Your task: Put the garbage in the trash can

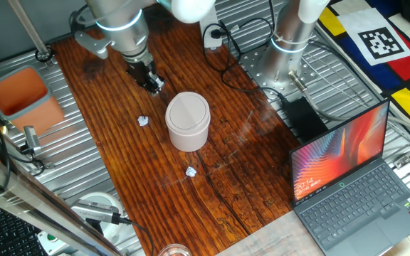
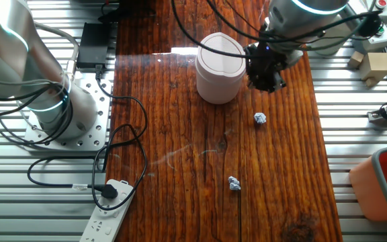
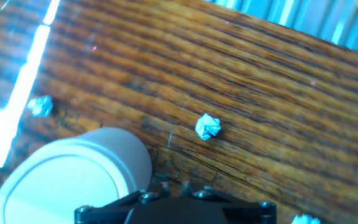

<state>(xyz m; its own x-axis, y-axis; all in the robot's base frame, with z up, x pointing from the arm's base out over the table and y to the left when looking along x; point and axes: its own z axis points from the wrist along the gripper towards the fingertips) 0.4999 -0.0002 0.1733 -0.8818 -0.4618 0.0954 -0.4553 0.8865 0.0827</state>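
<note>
Garbage is what the gripper [image 1: 153,83] must pick up, and it holds nothing, though I cannot tell if its fingers are apart, since they show too small. In one fixed view it hangs just past the trash can [image 1: 188,121], up and to the left. One paper wad [image 1: 144,121] lies near, below the gripper and left of the can. Another wad [image 1: 191,171] lies farther off, on the near side of the can.

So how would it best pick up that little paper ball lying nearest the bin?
Probably straight from above, fingers closing across the middle of the paper wad. It is a small crumpled lump lying loose on the wooden table, with bare wood all round and a clear gap to the trash can, so no side looks better.
</note>
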